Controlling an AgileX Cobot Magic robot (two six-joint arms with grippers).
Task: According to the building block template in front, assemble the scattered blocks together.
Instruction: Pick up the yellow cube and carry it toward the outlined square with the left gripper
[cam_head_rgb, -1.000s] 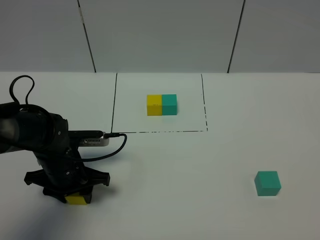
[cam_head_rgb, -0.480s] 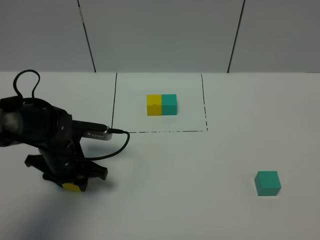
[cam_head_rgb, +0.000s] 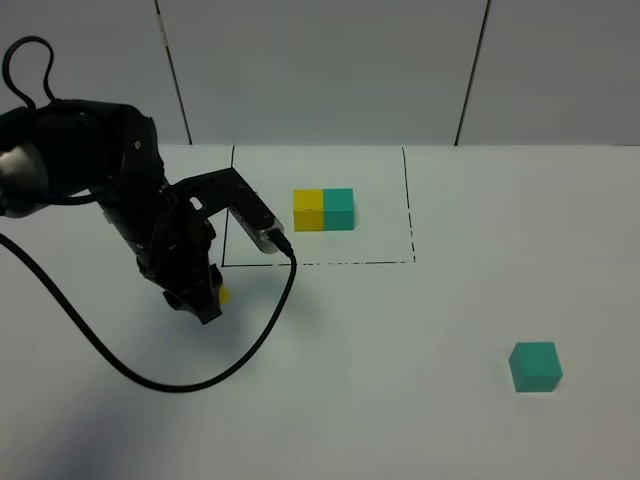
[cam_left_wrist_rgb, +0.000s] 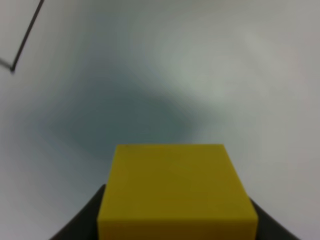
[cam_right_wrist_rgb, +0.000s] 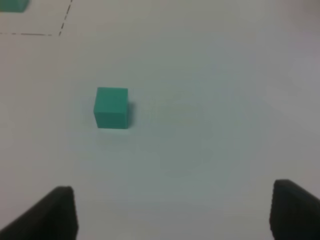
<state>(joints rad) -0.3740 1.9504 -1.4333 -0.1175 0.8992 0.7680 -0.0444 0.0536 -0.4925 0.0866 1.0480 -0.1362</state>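
Nearest, right side: loose teal cube (cam_head_rgb: 535, 366) sits alone on the white tabletop (cam_head_rgb: 400, 330). Right tool (cam_right_wrist_rgb: 175, 215) hangs short of it, jaws wide with nothing between them (wrist view only).

Farther, left side: left tool (cam_head_rgb: 210, 300) is clamped on the loose yellow cube (cam_left_wrist_rgb: 175, 192), just outside the near-left corner of the black drawn rectangle (cam_head_rgb: 350, 263).

Farthest: template pair (cam_head_rgb: 323, 210), yellow left, teal right, touching, inside that rectangle.

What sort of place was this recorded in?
Probably a robotics lab test bench: a plain white table, grey panelled wall behind, a drawn black rectangle framing a block template, and a robot arm holding a yellow cube.
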